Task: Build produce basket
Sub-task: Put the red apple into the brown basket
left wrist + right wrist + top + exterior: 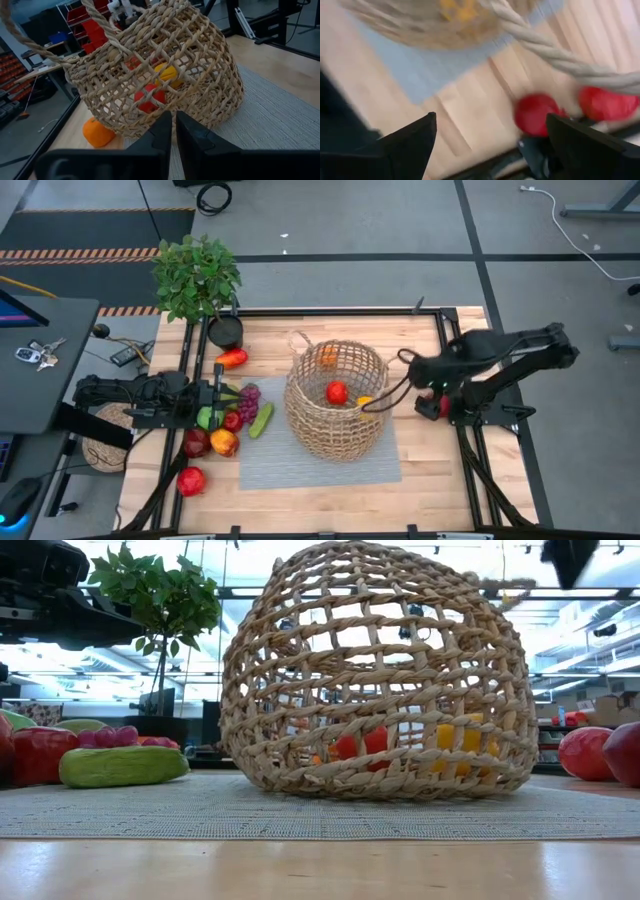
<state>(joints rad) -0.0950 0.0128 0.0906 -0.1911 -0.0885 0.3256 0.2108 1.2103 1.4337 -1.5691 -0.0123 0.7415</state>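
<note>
Right tool [400, 380] open beside upright basket [335, 402] (left tool [173, 131] closed, empty).

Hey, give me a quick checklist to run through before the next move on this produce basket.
1. Basket upright: ok, it stands on the mat.
2. Right tool open beside the basket: ok.
3. Left tool shut and empty: ok.
4. Red apple and lemon inside basket: ok.
5. All produce loaded: not ok, cucumber lies outside.
6. Right tool clear of the basket handle: cannot tell.
</note>
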